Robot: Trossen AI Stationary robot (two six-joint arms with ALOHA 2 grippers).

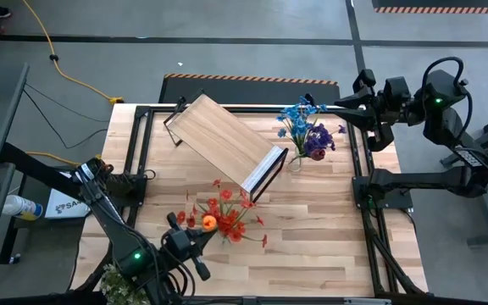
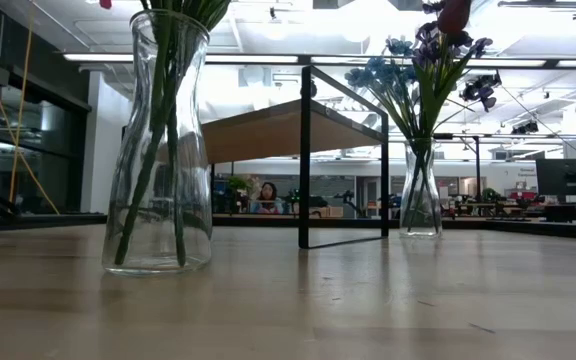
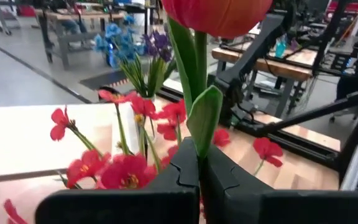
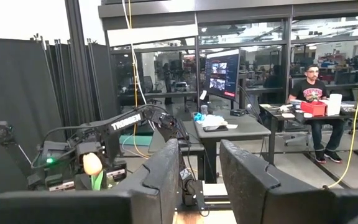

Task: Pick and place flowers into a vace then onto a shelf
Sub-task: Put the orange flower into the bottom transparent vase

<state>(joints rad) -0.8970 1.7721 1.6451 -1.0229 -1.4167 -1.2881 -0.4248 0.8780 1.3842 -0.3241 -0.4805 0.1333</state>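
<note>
Orange flower (image 1: pixel 209 222) clamped by its stem in left gripper (image 3: pixel 199 163), bloom up for vase entry; red bunch (image 1: pixel 231 213) just ahead. Right gripper (image 4: pixel 199 163) idle, fingers apart, empty.

the tabletop (image 1: pixel 312 246) is pale wood with lengthwise slats. the shelf (image 1: pixel 224 141) is a light-wood board with faint straight grain, carried on a thin black frame (image 2: pixel 305 160). the near vase (image 2: pixel 160 150) is clear glass and shows green stems; its flowers (image 1: pixel 227 216) are red, with one orange bloom (image 1: pixel 209 222) on a green stem and leaf. the far vase (image 2: pixel 420 190) is also clear glass; its flowers (image 1: pixel 307 127) are light blue, purple and dark red. the left gripper (image 3: pixel 199 177) is dark grey to black. the right gripper (image 4: pixel 197 177) is black. the floor (image 1: pixel 252 21) is grey, crossed by a yellow cable (image 1: pixel 62 72).
</note>
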